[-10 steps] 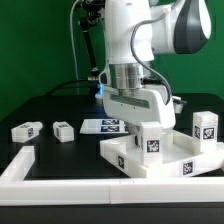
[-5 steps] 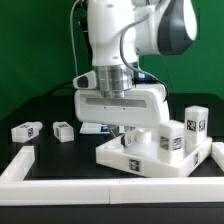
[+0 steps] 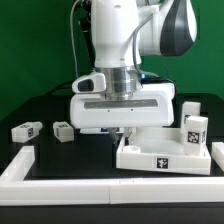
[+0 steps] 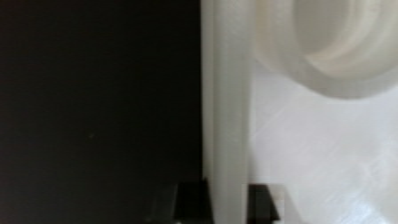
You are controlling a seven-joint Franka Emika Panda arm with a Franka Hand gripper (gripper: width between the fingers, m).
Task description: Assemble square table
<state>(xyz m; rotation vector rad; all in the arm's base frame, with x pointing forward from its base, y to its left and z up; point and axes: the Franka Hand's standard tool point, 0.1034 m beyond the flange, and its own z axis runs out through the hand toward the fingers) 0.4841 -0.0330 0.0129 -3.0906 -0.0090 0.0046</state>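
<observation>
Exterior view, from its left: white border rail (image 3: 18, 166) turns a corner at the near left and runs along the front edge of the black tabletop (image 3: 60, 150); inside that corner the surface is bare and dark

First leg (image 3: 25, 130) lies on its side at far left, tag facing the camera; second leg (image 3: 63, 130) lies just beside it, a small gap between them, also tag-forward; both well apart from the slab

Centre: white arm (image 3: 115, 50) stands upright before a green backdrop (image 3: 30, 50); its broad wrist housing (image 3: 115, 108) hangs low over the tabletop with the fingers showing below it; blue light glints just behind it

Right of centre: square slab (image 3: 170, 152) lies low and about level inside the rail, near edge facing the camera with one square tag (image 3: 157, 163) on it; its left end sits under the wrist housing; its right end comes close to the right-hand stretch of rail, contact not clear

Far right: upright leg (image 3: 190, 128) stands at the slab's back right corner, tags on its face; cannot tell whether it stands on the slab or just behind it

Wrist view: hand (image 4: 226, 203) pressed onto the slab's thin white edge, one dark finger (image 4: 189, 200) on each side of it, pinching it; a round socket (image 4: 338, 60) shows in the slab's face beyond the edge; on the other side of the edge only dark tabletop
</observation>
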